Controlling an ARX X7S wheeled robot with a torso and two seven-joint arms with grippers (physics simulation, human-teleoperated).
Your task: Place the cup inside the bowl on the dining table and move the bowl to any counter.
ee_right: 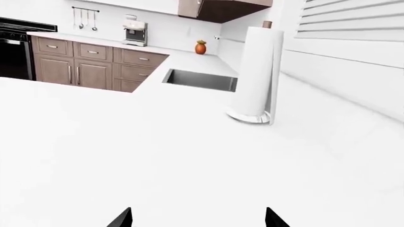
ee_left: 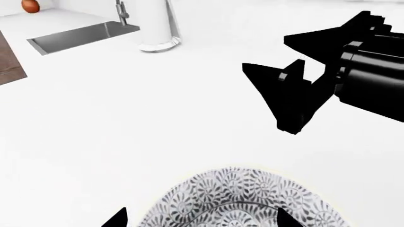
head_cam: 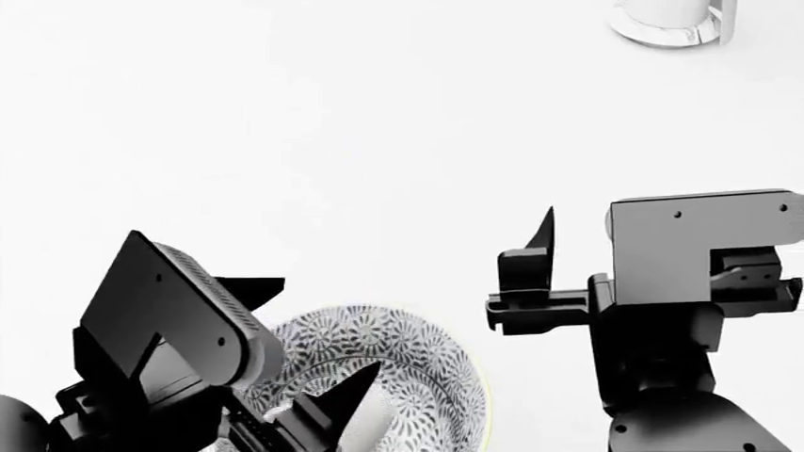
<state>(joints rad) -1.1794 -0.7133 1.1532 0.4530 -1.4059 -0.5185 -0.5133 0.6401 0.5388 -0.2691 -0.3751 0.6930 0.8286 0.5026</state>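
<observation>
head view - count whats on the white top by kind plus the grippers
bowl: 1
cup, inside the bowl: 1
paper towel holder: 1
grippers, left and right: 2
total: 5

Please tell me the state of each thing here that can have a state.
bowl: upright
cup: seemingly inside the bowl, mostly hidden
left gripper: open, over the bowl
right gripper: open, empty
paper towel roll: upright on its stand
</observation>
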